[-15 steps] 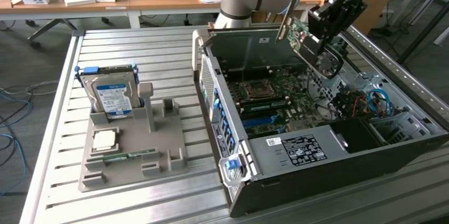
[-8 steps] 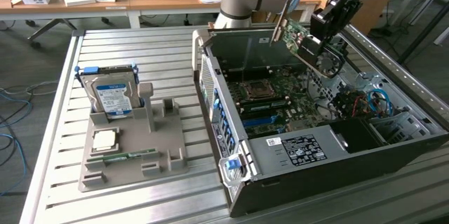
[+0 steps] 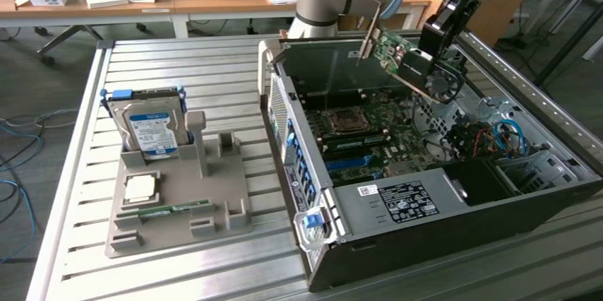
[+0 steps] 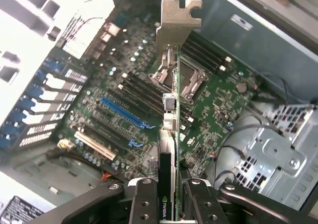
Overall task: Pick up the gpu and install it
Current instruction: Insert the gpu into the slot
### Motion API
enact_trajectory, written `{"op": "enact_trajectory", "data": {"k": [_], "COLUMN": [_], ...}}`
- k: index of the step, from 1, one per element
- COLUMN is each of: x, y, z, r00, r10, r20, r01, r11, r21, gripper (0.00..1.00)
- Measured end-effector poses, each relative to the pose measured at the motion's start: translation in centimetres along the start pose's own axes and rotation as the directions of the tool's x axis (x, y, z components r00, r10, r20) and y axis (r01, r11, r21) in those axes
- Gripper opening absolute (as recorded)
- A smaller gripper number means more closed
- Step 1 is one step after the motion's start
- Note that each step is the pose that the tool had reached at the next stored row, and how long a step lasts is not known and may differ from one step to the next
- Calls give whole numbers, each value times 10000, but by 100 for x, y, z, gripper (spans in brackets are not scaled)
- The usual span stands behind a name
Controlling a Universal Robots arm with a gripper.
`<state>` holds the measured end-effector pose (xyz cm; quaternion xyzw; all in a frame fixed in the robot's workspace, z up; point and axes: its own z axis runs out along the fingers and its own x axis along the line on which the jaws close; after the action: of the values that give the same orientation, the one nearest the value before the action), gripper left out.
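End effector (image 4: pixel 171 201) clamped on gpu (image 3: pixel 407 57), card held edge-down, tilted, in air over open computer case (image 3: pixel 443 244). Long axis runs from grip toward silver bracket (image 4: pixel 176 20); motherboard (image 4: pixel 213 105) slots below, card unseated.
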<state>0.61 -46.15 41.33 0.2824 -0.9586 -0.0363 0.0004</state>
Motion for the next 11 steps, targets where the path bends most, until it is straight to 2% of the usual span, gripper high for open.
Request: {"op": "enact_trajectory", "data": {"k": [3,6,11], "x": [0,0,0], "y": [0,0,-1], "z": [3,7,15], "r00": [9985,9940,9800], "r10": [-539,-1091,-1988], "r20": [-38,-76,-136], "r01": [539,1091,1987], "r11": [9985,9940,9800], "r21": [-11,-25,-53], "gripper": [26,26,26]}}
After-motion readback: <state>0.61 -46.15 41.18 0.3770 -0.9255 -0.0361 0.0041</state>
